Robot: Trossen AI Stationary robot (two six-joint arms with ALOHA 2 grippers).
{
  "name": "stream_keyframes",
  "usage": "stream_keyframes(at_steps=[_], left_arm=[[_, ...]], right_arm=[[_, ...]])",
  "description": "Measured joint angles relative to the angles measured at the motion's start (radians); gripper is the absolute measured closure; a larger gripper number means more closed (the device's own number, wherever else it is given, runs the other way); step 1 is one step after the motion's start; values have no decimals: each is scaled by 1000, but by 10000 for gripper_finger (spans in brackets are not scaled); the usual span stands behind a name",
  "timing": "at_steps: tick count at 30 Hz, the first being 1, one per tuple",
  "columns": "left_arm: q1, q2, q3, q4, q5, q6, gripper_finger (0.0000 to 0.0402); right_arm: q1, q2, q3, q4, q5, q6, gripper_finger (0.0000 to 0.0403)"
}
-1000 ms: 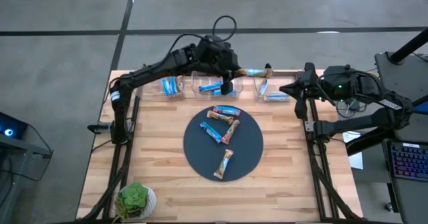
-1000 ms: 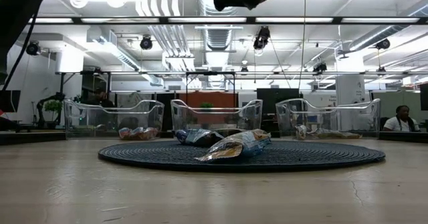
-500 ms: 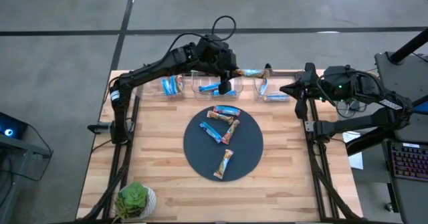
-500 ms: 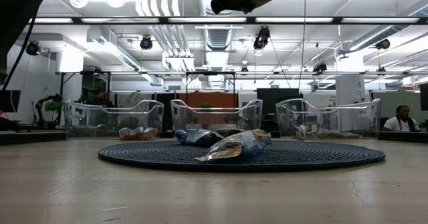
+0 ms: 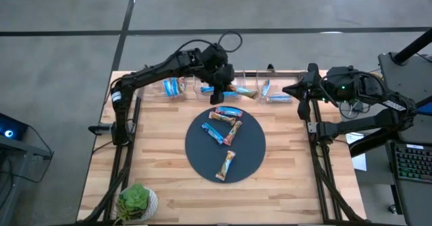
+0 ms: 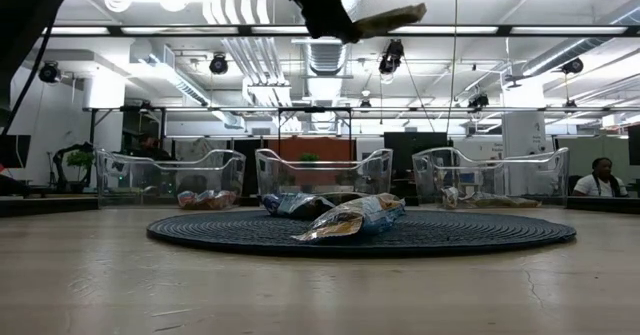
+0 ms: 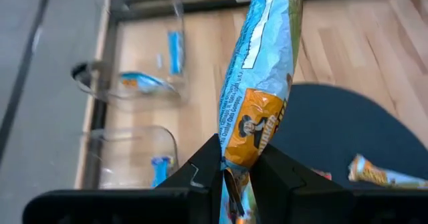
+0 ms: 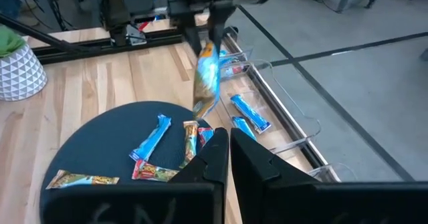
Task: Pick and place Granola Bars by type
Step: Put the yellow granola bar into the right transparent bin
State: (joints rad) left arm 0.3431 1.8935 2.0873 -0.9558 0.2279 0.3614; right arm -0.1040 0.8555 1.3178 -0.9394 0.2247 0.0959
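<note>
My left gripper hangs above the far bins, shut on a light-blue and orange granola bar that sticks out toward the table's right. The low view shows the bar high above the table. Several more granola bars lie flat on the dark round disc. Others lie in the clear bins. My right gripper is shut on nothing and waits at the table's far right. My left gripper pinches one end of the bar between its two fingers. The fingers slant downward, coming from the table's left. The bar runs on past the fingertips in line with them and is lifted clear of bins and disc.
Three clear bins stand in a row along the far edge: left, middle, right. A potted plant sits at the near left corner. A person sits in the room beyond the table.
My left gripper has tipped its fingers downward and sunk a little, drawing back toward the table's left and near side. The bar has swung with it, from over the right bin's far edge to near the disc's far rim, and stays lifted.
</note>
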Motion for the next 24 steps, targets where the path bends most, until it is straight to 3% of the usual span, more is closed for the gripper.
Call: stream_keyframes(at_steps=[8,16,20,24], left_arm=[[0,0,-14,28,34,2,353],[2,0,-15,208,125,-62,353],[7,0,-15,290,132,-90,353],[24,0,-11,341,152,-138,353]], right_arm=[[-1,4,-3,0,15,-2,394],[-2,25,-3,9,94,47,392],[-2,40,-2,74,93,55,364],[-2,60,13,155,95,30,311]])
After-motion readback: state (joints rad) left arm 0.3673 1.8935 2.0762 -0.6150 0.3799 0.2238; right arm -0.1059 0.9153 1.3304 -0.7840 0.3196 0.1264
